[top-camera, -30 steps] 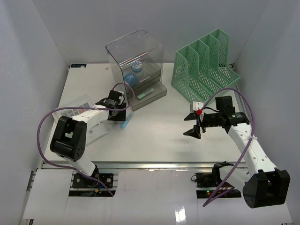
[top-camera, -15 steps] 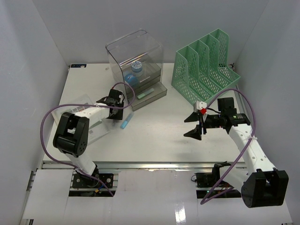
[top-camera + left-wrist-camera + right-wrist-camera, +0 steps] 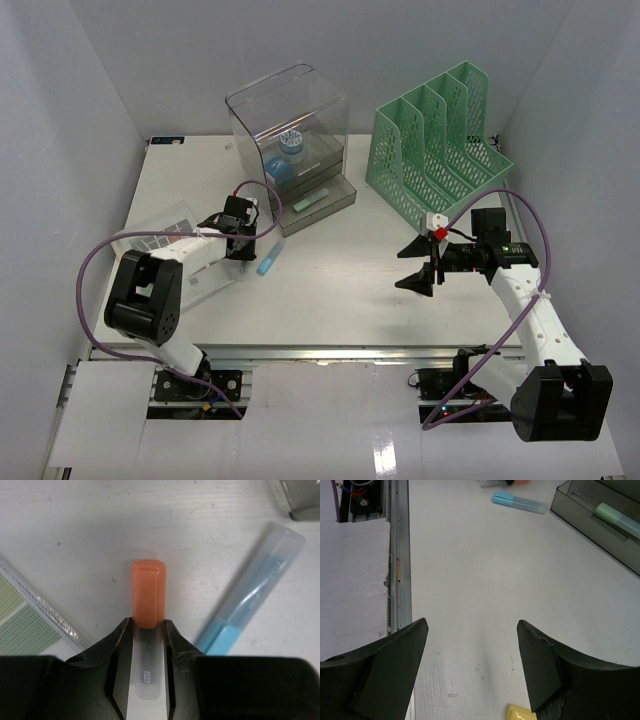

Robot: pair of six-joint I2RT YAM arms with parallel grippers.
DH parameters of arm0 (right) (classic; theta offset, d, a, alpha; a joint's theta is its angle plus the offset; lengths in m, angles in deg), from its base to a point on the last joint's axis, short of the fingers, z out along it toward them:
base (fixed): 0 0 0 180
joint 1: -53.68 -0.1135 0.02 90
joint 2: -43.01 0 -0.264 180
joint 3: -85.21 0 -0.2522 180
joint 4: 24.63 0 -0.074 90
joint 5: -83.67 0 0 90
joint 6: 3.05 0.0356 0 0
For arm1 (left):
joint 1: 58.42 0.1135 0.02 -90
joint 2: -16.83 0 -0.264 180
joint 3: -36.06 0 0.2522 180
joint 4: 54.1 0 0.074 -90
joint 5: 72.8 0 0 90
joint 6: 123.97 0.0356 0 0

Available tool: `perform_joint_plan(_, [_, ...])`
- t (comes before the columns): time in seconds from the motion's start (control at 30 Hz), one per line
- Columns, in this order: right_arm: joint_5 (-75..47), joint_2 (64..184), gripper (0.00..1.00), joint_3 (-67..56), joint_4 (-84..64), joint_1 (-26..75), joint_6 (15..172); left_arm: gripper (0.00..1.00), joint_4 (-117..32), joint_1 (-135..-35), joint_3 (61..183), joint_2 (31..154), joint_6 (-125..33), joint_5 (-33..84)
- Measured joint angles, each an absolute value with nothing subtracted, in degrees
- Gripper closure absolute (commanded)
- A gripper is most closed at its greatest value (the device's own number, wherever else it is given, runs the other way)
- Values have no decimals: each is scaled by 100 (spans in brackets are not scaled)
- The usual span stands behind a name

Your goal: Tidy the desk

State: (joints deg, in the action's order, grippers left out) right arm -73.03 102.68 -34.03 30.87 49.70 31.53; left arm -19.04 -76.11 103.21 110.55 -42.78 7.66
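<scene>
The desk [image 3: 340,290] is a white tabletop with a metal rail along its front. My left gripper [image 3: 237,238] is low over it, left of the drawer box. In the left wrist view it [image 3: 148,625] is shut on an orange-capped highlighter [image 3: 148,594], its frosted body between the jaws. A blue highlighter [image 3: 268,259] lies just to its right and also shows in the left wrist view [image 3: 250,600]. My right gripper [image 3: 418,268] hangs wide open and empty above the desk's right middle, as the right wrist view [image 3: 472,630] shows.
A smoky clear drawer box [image 3: 290,130] stands at the back, a green highlighter [image 3: 311,203] in its open tray. A green mesh file rack [image 3: 440,140] stands back right. A clear sleeve with a printed sheet [image 3: 165,245] lies left. A small yellow item [image 3: 522,713] lies under my right gripper.
</scene>
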Motion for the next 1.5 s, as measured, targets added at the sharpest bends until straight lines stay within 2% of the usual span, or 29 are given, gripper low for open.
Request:
perform_joint_plan(0.13, [-7338,10260,22,-3403,3089,5026,3153,95,-1962,-7637,9899,10174,-4271,1130])
perform_joint_plan(0.23, [-7367,10251,22,-3403,3095,5044,3154,96,-2116,-7907,9593,9045,-4154,1434])
perform_joint_plan(0.33, [-7387,10249,21,-3403,3100,5059,3156,96,-2353,-8671,9531,8136,-3879,1546])
perform_joint_plan(0.4, [-7391,10249,22,-3403,3100,5063,3156,96,-2495,-9446,9696,8033,-3566,1460])
perform_joint_plan(0.5, [-7392,10249,21,-3405,3102,5092,3156,95,-2596,-10237,10243,8614,-3036,1359])
perform_joint_plan(0.6, [-7399,10250,21,-3407,3102,5167,3155,94,-2613,-10441,10994,9685,-2476,976])
perform_joint_plan(0.8, [-7430,10251,21,-3422,3102,5363,3153,93,-2785,-10422,12339,11640,-1284,132])
perform_joint_plan(1.13, [-7474,10258,21,-3477,3137,5491,3124,88,-2881,-9978,13338,12739,14,-124])
perform_joint_plan(1.27, [-7471,10262,21,-3477,3146,5519,3118,75,-2894,-9767,13622,12999,160,-138])
perform_joint_plan(1.4, [-7464,10262,21,-3477,3148,5550,3108,57,-2848,-9674,13623,13137,160,-154])
perform_joint_plan(1.5, [-7463,10262,21,-3477,3148,5606,3106,48,-2826,-9679,13567,13197,136,-183])
